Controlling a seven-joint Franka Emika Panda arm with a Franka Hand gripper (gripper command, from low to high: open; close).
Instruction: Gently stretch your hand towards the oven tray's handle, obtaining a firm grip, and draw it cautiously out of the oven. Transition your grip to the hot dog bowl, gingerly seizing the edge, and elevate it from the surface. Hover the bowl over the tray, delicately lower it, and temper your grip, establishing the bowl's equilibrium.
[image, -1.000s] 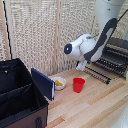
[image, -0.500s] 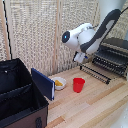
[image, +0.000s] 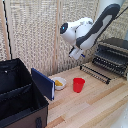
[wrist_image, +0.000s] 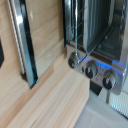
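Gripper (image: 76, 53) hangs high, jaw state can't be told. Oven (image: 114, 54) door down; drop toward the oven tray (wrist_image: 85, 25), square up first

A pale woven screen (image: 35, 30) stands behind a light wooden tabletop (image: 95, 107) under soft, even light.

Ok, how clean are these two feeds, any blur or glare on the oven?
Exterior view: soft and low-res, arm slightly smeared, bowl readable. Wrist view: motion-blurred throughout, oven knobs fuzzy, bright glare streaks on the door bar and chrome.
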